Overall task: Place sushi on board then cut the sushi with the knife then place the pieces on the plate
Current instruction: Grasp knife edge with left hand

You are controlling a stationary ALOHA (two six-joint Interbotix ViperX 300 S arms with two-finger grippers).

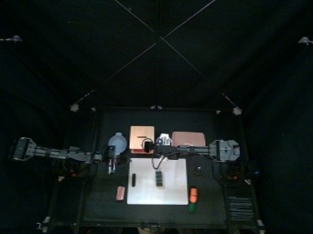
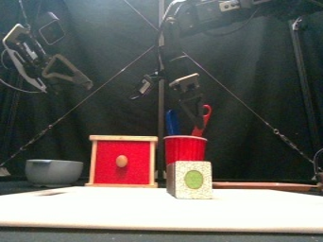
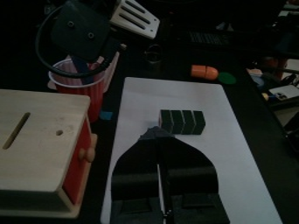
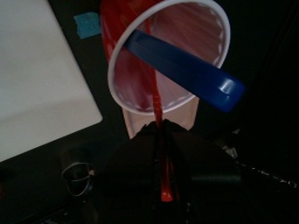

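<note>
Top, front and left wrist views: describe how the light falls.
Top view: light pools on the white board; the curtains around are black. Front view: red cup and wooden box brightly lit against darkness. Left wrist view: the left gripper is a dark silhouette on the board.

Left arm (image 1: 51, 152) was in from its own side and held up high, with the left fingers (image 3: 135, 175) pressed together and nothing between them. Right arm (image 1: 228, 149) was stretched in to about the middle (wrist tipped pretty much straight down). The right fingers (image 4: 138, 162) were pinched tight on the red knife (image 4: 153, 92), tips pointing downward.
</note>
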